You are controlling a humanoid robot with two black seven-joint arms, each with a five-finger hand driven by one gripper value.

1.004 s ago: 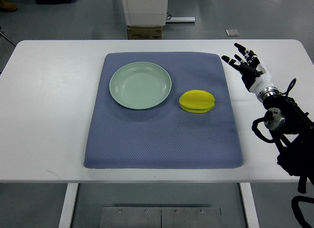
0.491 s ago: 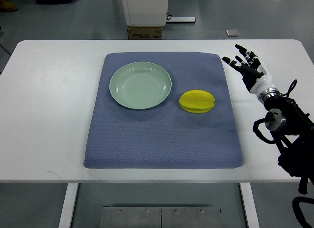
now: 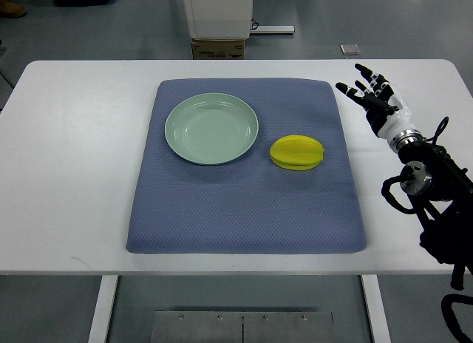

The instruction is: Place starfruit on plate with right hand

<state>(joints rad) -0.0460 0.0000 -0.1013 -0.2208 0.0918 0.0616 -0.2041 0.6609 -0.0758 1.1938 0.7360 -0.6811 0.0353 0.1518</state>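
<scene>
Tabletop [image 3: 74, 158] in white fills most of the top view, and a blue-grey quilted mat [image 3: 244, 210] lies across its middle. On the left half of that mat, toward the far edge, sits 1 pale green plate [image 3: 211, 128], round, shallow and holding nothing. Just beside the plate's right rim, apart from it by a narrow strip of mat, rests 1 yellow starfruit [image 3: 298, 152], lying on its side with its ridges running lengthwise. The fruit stands on the mat's right half, a little nearer the camera than the plate's centre.

Further right, past the mat's right edge, the right hand [image 3: 373, 99] hovers over the bare white surface near the table's far right corner. Its dark fingers [image 3: 353, 91] are spread apart and extended, pointing up and to the left, and they grip nothing. The hand is well apart from the starfruit, with the mat's right border between them. Behind the hand a white wrist section joins the black arm [image 3: 432, 195], which comes in from the picture's right edge with loose cables looping beside it.

Beyond the table's far edge a cardboard box [image 3: 218, 47] stands on the grey floor.
</scene>
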